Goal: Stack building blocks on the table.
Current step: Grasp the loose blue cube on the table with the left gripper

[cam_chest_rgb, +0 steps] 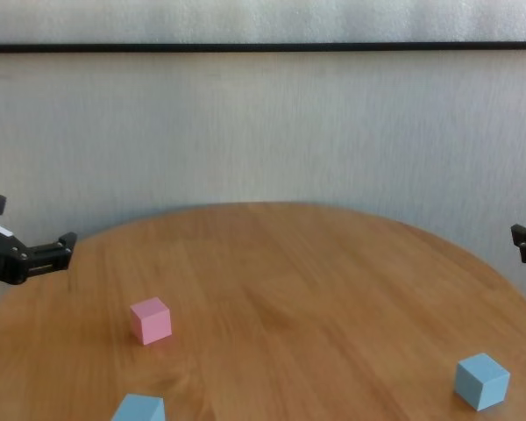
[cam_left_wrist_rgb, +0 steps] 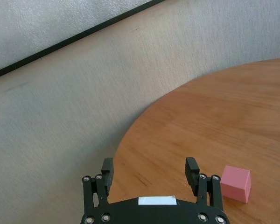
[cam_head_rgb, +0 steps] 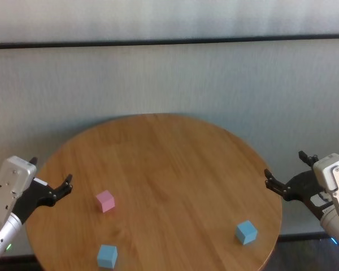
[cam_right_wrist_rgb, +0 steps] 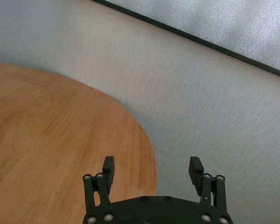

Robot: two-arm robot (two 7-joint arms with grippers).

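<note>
Three building blocks lie apart on the round wooden table (cam_head_rgb: 158, 152). The pink block (cam_head_rgb: 105, 200) sits toward the left. One light blue block (cam_head_rgb: 107, 256) lies at the front left edge, and the other light blue block (cam_head_rgb: 246, 232) at the front right. My left gripper (cam_head_rgb: 52, 170) hovers open over the table's left rim, a short way left of the pink block (cam_left_wrist_rgb: 236, 183). My right gripper (cam_head_rgb: 283, 164) hangs open just past the right rim, above and behind the right blue block. Neither gripper holds anything.
A pale textured wall with a dark horizontal strip (cam_head_rgb: 169, 40) stands close behind the table. The table's rim (cam_right_wrist_rgb: 149, 154) curves under the right gripper (cam_right_wrist_rgb: 151, 162), with floor beyond it.
</note>
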